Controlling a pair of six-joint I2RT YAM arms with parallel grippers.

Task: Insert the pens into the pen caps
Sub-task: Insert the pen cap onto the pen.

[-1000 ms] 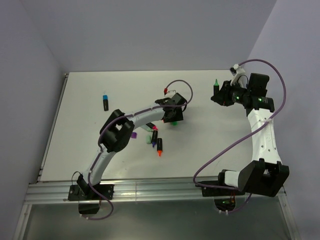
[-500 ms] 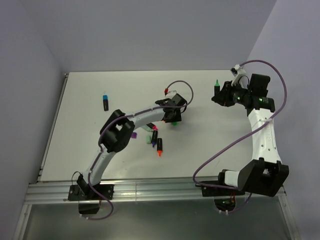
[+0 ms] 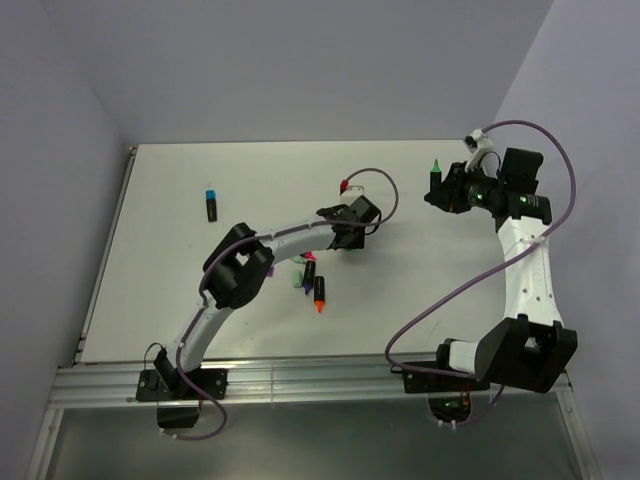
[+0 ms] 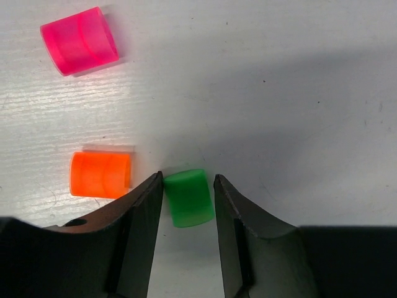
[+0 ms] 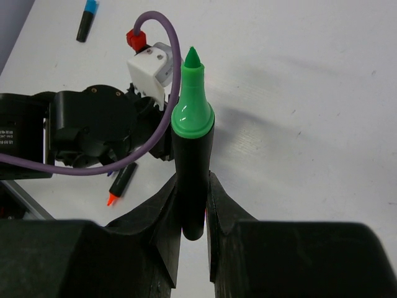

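Left hand low on tabletop near centre, jaws narrowly apart, straddling green cap; tips sit right at cap's sides, can't tell if they actually pinch it. Cap lies on its side on tabletop. Orange cap just beside left finger, pink cap farther out, both lying loose. Right hand raised at far right, closed tight on green pen, black barrel clamped between fingers, green tip pointing up and away, uncapped. Orange pen lies tip toward near edge in small cluster of pens below left hand. Blue pen alone at far left, well apart.
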